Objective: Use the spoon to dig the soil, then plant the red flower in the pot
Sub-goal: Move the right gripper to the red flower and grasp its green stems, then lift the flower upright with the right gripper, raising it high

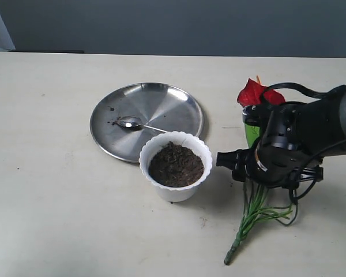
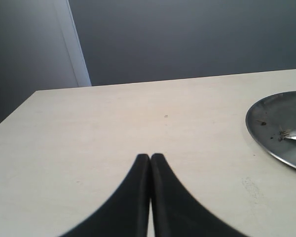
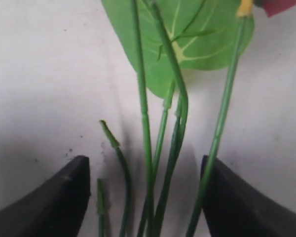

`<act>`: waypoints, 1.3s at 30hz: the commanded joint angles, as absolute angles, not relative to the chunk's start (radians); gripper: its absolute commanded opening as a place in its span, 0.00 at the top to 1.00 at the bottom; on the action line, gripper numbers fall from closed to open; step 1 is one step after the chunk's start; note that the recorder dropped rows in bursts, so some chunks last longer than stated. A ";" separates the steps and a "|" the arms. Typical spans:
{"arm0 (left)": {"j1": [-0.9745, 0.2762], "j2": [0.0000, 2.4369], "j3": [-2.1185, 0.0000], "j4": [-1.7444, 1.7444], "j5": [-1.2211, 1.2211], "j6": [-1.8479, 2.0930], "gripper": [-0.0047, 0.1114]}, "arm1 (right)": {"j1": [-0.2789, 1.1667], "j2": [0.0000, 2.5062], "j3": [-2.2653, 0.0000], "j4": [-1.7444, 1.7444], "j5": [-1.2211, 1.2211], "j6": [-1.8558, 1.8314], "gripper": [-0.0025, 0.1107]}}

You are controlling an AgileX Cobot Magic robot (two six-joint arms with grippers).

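The white pot (image 1: pixel 176 165) with a wavy rim stands mid-table, filled with dark brown soil (image 1: pixel 176 164). Behind it the silver spoon (image 1: pixel 132 123) lies on a round steel plate (image 1: pixel 161 107). The red flower (image 1: pixel 255 92) lies flat on the table to the right, its green stems (image 1: pixel 251 216) running toward the front. My right gripper (image 3: pixel 144 170) is open directly over the stems (image 3: pixel 147 148), one finger on each side of the bundle; the green leaf (image 3: pixel 187 34) shows beyond. My left gripper (image 2: pixel 150 157) is shut and empty above bare table, out of the exterior view.
The steel plate's rim (image 2: pixel 266 140) carries soil crumbs and lies right of the left gripper. A few soil specks dot the table near the pot. The table's far edge meets a dark wall.
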State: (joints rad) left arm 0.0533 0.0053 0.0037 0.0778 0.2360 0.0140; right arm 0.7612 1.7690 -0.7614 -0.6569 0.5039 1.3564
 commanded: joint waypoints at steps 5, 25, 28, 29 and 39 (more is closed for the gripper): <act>0.047 0.000 0.000 0.080 0.231 0.010 0.96 | 0.756 1.826 -0.766 -0.772 0.476 1.339 0.68; 0.047 0.000 0.000 0.080 0.231 0.010 0.96 | 0.756 1.799 -0.766 -1.112 0.486 1.379 0.98; 0.047 0.000 0.000 0.080 0.231 0.010 0.96 | 0.756 1.720 -0.766 -1.215 0.526 1.444 0.98; 0.047 0.000 0.000 0.080 0.231 0.010 0.96 | 0.756 1.686 -0.766 -1.254 0.528 1.471 0.98; 0.047 0.000 0.000 0.080 0.231 0.010 0.96 | 0.756 1.473 -0.794 -1.744 0.509 1.931 0.98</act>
